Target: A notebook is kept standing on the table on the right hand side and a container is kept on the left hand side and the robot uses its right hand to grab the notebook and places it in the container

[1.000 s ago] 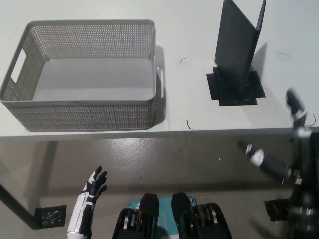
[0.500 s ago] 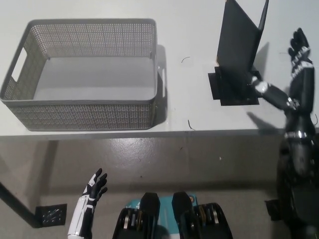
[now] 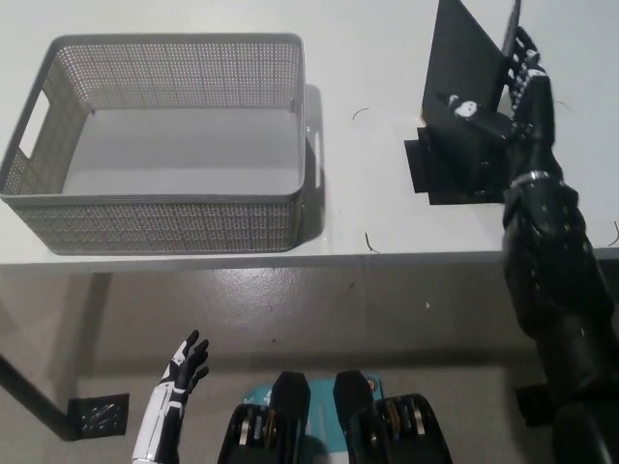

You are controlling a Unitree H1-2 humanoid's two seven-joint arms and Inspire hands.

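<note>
A dark notebook (image 3: 459,68) stands upright on a black base on the right side of the white table (image 3: 377,193). My black right hand (image 3: 508,101) is up against the notebook's upper right edge, fingers spread around it, one finger in front and others behind. The grip does not look closed. A grey mesh container (image 3: 164,145) sits empty on the left side of the table. My white left hand (image 3: 179,372) rests low at the bottom left, below the table edge, fingers apart and holding nothing.
The black base plate (image 3: 435,174) lies under the notebook. The table's front edge (image 3: 290,259) runs across the middle of the view, with grey floor below it. A black table leg foot (image 3: 97,418) shows at the lower left.
My right arm has swung left and forward from beside the notebook until the hand wraps around its right edge. The left hand has stayed low.
</note>
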